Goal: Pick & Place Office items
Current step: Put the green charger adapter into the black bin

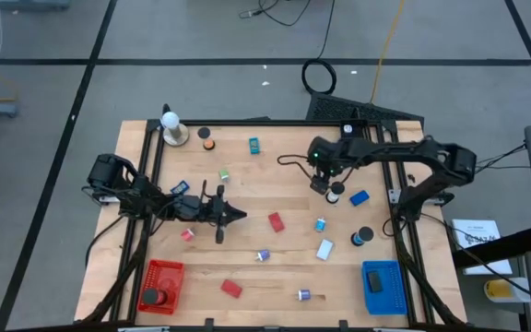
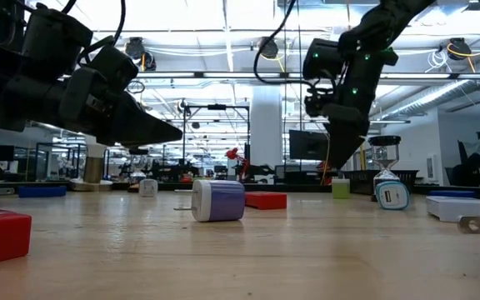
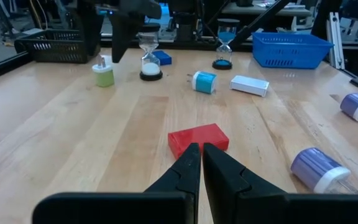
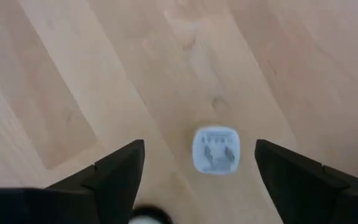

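Note:
The office items lie scattered over the wooden table [image 1: 247,198]. Among them are a red block [image 1: 276,221], a second red block [image 1: 231,289], a blue block [image 1: 359,197], a white block [image 1: 324,248] and purple pieces [image 1: 263,255]. My right gripper [image 1: 322,185] hangs open above the table's right half, pointing steeply down, with nothing between its fingers. In its wrist view a small white plug cube [image 4: 215,149] lies on the wood below the open fingers [image 4: 124,165]. My left gripper [image 1: 235,215] is shut and empty, hovering level just short of the red block [image 3: 197,138].
A red mesh basket [image 1: 162,281] stands at the near left corner and a blue one [image 1: 383,284] at the near right. A white ball on a tan base [image 1: 171,129] stands far left. Two small hourglasses [image 1: 336,194] [image 1: 362,237] stand by the right gripper.

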Action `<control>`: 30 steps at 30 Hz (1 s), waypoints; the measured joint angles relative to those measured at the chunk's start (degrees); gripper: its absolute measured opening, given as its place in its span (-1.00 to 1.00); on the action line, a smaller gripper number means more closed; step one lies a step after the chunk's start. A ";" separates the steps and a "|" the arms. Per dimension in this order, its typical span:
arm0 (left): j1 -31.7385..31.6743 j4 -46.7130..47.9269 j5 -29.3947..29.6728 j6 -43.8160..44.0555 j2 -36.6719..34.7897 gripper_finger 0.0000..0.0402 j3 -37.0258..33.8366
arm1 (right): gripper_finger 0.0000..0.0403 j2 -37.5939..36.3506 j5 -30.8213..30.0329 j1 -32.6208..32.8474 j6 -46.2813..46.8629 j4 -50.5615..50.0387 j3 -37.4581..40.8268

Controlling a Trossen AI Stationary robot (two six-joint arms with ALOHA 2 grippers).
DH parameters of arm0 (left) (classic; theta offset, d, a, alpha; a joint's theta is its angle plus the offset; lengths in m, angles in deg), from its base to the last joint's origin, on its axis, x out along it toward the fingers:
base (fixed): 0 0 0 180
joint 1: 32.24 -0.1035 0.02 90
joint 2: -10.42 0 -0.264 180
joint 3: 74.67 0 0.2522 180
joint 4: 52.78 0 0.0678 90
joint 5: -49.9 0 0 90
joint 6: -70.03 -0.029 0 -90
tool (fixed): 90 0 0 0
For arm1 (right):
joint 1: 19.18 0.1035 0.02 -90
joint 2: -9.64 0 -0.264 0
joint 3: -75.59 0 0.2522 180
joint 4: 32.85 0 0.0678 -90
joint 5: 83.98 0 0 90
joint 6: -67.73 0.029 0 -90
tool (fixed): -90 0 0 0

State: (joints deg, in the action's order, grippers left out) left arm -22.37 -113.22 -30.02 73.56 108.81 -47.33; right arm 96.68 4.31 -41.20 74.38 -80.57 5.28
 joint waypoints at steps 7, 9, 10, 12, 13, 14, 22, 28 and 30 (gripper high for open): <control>0.00 0.45 -0.02 -0.02 0.00 -0.87 0.03 | 0.34 2.93 -1.65 -0.34 -1.79 1.67 0.00; 0.00 0.54 -0.02 -0.02 0.00 -0.87 0.03 | 0.31 2.93 -2.04 -0.79 -1.81 0.86 0.00; 0.00 0.64 -0.03 -0.04 0.00 -0.87 0.03 | 0.29 3.22 -2.62 -0.94 -1.83 0.51 0.00; 0.00 0.76 -0.03 -0.04 0.00 -0.87 0.03 | 0.27 4.11 -2.78 -1.45 -1.82 0.75 0.00; 0.00 0.75 -0.03 -0.04 0.00 -0.87 0.03 | 0.26 4.23 -2.75 -1.71 -1.81 0.47 0.04; 0.00 0.75 -0.02 -0.04 0.00 -0.87 0.03 | 0.24 4.08 -2.74 -1.94 -1.83 0.23 0.04; 0.00 0.70 -0.04 -0.07 0.00 -0.87 0.03 | 0.01 6.50 -1.38 -2.05 -1.97 0.78 -0.06; 0.00 0.72 -0.07 -0.05 0.00 -0.87 0.03 | -0.29 6.55 -1.18 -2.30 -1.46 1.36 -0.02; 0.00 0.72 -0.05 -0.07 0.00 -0.87 0.03 | -0.41 6.10 -1.19 -2.38 -1.11 0.69 -0.02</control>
State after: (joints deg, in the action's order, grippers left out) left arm -22.37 -112.49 -30.07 73.50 108.81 -47.30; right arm 102.78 3.12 -43.58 73.28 -79.88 5.26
